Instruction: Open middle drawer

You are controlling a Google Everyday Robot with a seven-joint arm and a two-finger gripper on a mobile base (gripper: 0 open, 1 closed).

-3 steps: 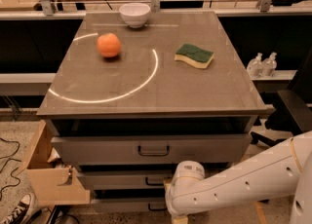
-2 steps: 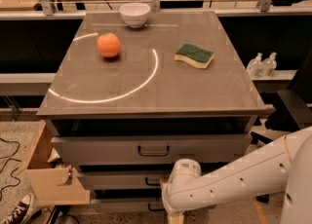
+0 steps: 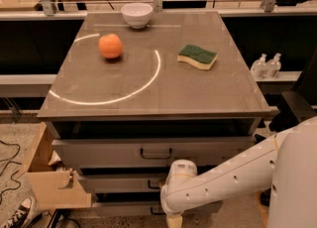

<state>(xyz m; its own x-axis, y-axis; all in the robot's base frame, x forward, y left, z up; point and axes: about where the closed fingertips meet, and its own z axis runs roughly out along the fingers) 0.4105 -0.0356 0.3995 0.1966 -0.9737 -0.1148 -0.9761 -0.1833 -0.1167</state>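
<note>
The middle drawer (image 3: 119, 182) is the low grey front, second of three, under the grey cabinet top (image 3: 148, 93). Its small black handle (image 3: 153, 186) shows only partly at the centre, beside my arm. It looks nearly flush with the drawer fronts above and below. My white arm comes in from the right, and its rounded wrist (image 3: 179, 187) covers the drawer's centre. My gripper (image 3: 173, 220) hangs below the wrist at the frame's bottom edge, in front of the lowest drawer (image 3: 124, 208), mostly out of view. The taller top drawer (image 3: 99, 152) has its own handle (image 3: 156, 153).
An orange (image 3: 110, 46), a white bowl (image 3: 136, 14) and a green-and-yellow sponge (image 3: 198, 56) sit on the cabinet top. An open cardboard box (image 3: 47, 182) stands at the lower left beside a shoe (image 3: 17, 214). Two bottles (image 3: 265, 66) stand at the right.
My arm's wrist has shifted a little to the left and downward in front of the drawers. The drawers and the things on top have not moved.
</note>
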